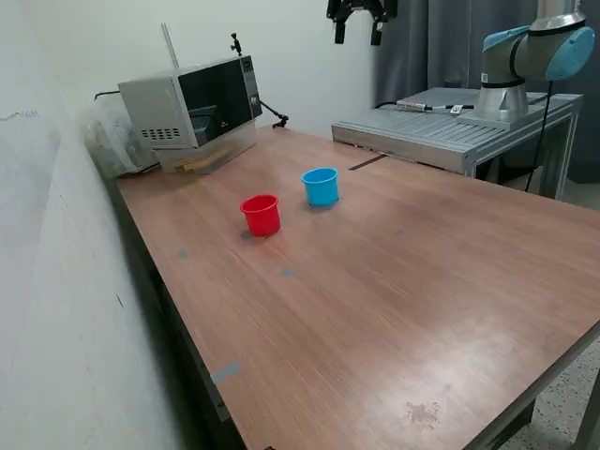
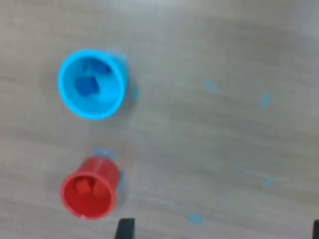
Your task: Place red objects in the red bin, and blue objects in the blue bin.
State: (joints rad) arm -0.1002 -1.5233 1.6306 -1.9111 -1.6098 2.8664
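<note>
The red bin (image 1: 261,214) stands upright on the wooden counter (image 1: 394,281), nearest the camera, with the blue bin (image 1: 321,186) just beside it, farther back and to the right. In the wrist view red cubes (image 2: 85,187) lie inside the red bin and dark blue cubes (image 2: 87,85) inside the blue bin. The hand (image 1: 358,22) hangs high above the table, to the right of the blue bin, well apart from both bins, fingers spread and holding nothing.
</note>
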